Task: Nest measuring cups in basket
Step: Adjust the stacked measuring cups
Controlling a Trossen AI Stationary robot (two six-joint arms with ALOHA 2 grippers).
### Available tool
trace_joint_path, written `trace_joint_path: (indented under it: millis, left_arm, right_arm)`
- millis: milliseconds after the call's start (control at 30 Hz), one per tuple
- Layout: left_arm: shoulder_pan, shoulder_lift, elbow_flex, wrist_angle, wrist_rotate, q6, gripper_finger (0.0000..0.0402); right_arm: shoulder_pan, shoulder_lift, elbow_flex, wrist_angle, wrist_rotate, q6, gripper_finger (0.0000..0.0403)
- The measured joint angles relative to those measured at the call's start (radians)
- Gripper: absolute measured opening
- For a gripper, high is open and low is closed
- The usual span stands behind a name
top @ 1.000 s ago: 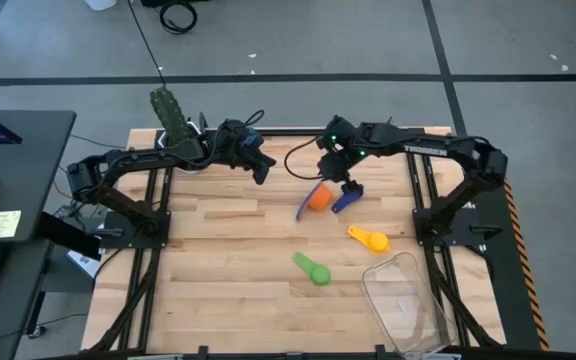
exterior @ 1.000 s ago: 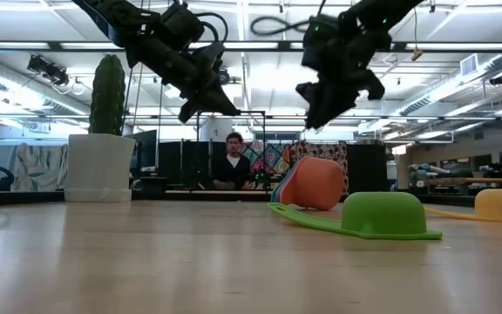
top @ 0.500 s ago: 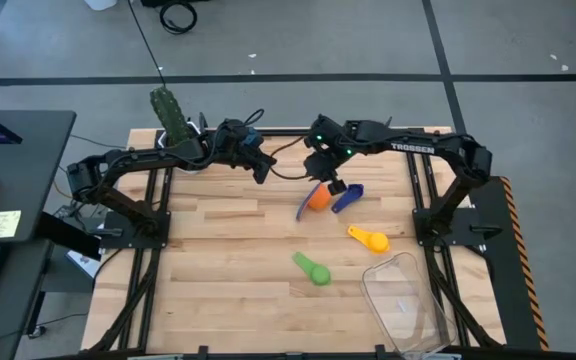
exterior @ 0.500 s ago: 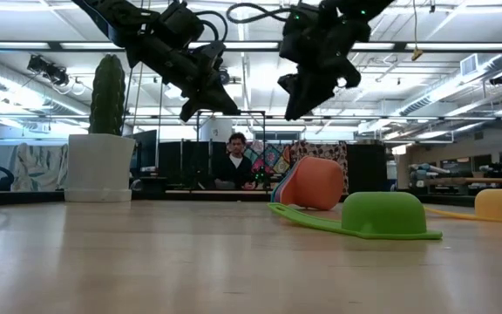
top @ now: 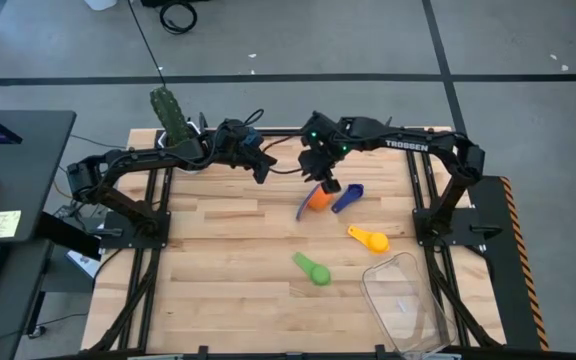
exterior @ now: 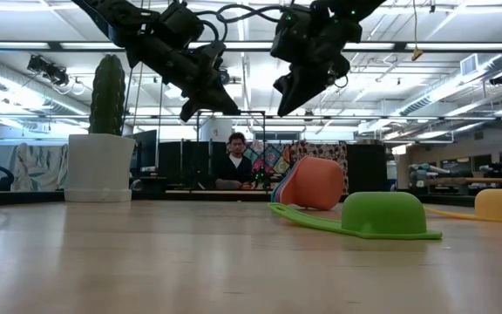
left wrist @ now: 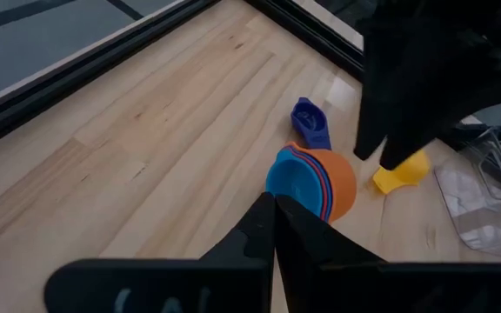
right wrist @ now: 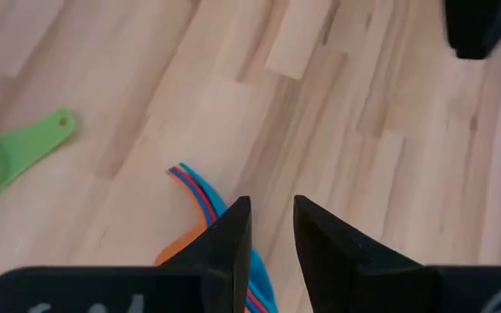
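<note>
Measuring cups lay scattered on the wooden table [top: 218,270]: an orange cup [top: 318,197] on its side with a few smaller cups, blue and red at the rims, nested inside it, a dark blue cup [top: 346,197] just beside it, a yellow cup [top: 369,239] nearer the basket, and a green cup [top: 314,270] upside down toward the table's middle. The basket [top: 405,301], clear and with no cup in it, sat at the table's near right corner, well apart from the orange stack.

My right pincer [top: 325,181] hung in the air above the orange stack, touching nothing; its fingers [right wrist: 233,235] stood a little apart with only bare wood and the stack's handles showing through the gap. Seen from table height it hovered well clear of the cups [exterior: 291,94]. My left pincer [top: 262,170] waited at the same height over the far side of the table, fingers [left wrist: 259,230] pressed together on nothing, near the right one but not touching it.

From my left wrist, the right arm's dark bulk stood partly in front of the yellow cup [left wrist: 401,174]. A white pot with a cactus [top: 171,115] stood at the far left corner. Beyond the table, a person [exterior: 233,166] sat in the room behind.
</note>
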Motion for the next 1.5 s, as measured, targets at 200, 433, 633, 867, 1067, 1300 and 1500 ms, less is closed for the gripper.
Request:
trace_joint_path:
  millis: [200,433,633,867,1067,1300,1500]
  left_arm:
    - [0.034,0.0,0.0,-0.056,0.0,-0.095,0.0014]
    - [0.058,0.0,0.0,-0.219,0.008,-0.085,0.0014]
    - [0.058,0.0,0.0,-0.262,0.011,-0.062,0.0014]
    - [0.058,0.0,0.0,-0.268,0.012,-0.061,0.0014]
    - [0.057,0.0,-0.001,-0.278,0.018,-0.06,0.0014]
    - [0.057,0.0,-0.001,-0.282,0.052,-0.048,0.0014]
    - [0.057,0.0,-0.001,-0.281,0.064,-0.05,0.0014]
  right_arm:
    - [0.004,0.025,0.0,-0.009,-0.09,-0.023,0.0093]
    - [0.041,0.125,-0.001,-0.079,-0.04,-0.152,0.0093]
    - [0.108,0.181,-0.001,-0.095,0.061,-0.374,0.0093]
    - [0.179,0.213,-0.001,-0.006,0.223,-0.495,0.0093]
    - [0.193,0.214,-0.001,0.03,0.242,-0.436,0.0097]
    - [0.201,0.214,-0.001,0.054,0.236,-0.27,0.0121]
    - [0.212,0.213,-0.001,0.017,0.235,-0.28,0.0143]
